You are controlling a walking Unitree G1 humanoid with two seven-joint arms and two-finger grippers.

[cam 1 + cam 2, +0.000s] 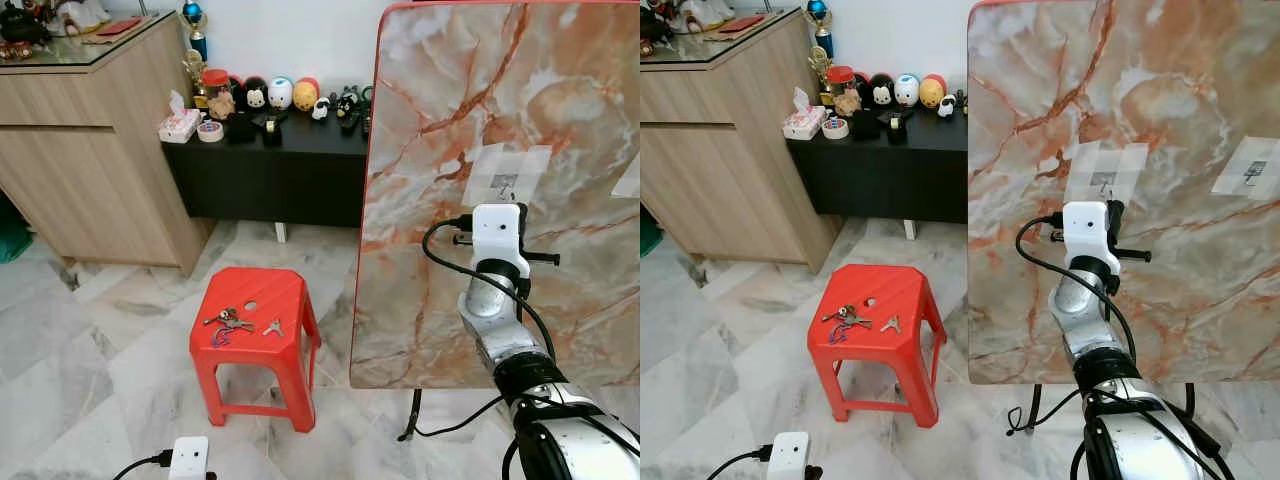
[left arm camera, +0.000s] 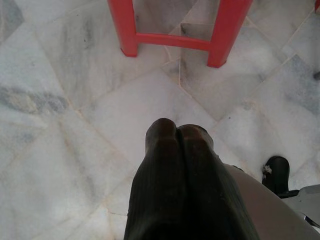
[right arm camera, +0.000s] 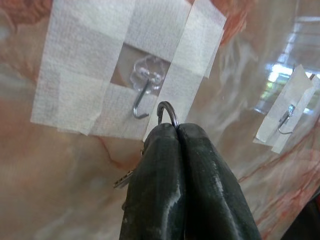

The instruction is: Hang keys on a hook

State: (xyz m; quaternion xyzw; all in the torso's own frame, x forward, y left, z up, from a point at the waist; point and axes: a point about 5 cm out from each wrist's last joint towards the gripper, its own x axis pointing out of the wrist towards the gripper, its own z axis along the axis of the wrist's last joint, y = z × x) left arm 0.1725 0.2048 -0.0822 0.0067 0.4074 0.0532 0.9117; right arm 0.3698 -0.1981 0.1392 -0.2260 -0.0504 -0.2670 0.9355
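An upended orange-veined marble tabletop [image 1: 500, 150] stands as a wall before the robot, beside a red plastic stool [image 1: 290, 300] on pale marble floor tiles [image 1: 90, 340]. The right gripper [image 3: 176, 126], raised against the slab, has its two black fingers pressed tight on a small steel key ring [image 3: 167, 113], a key blade showing just under them. The ring sits just beside a clear adhesive hook with a bent wire prong [image 3: 143, 95], held on by white tape, not yet over it. The step in hand looks like the final approach; next the ring likely must be nudged across and lowered onto the prong's tip. More keys [image 1: 230, 321] lie on the stool. The left gripper [image 2: 177, 131] hangs idle, fingers together, empty.
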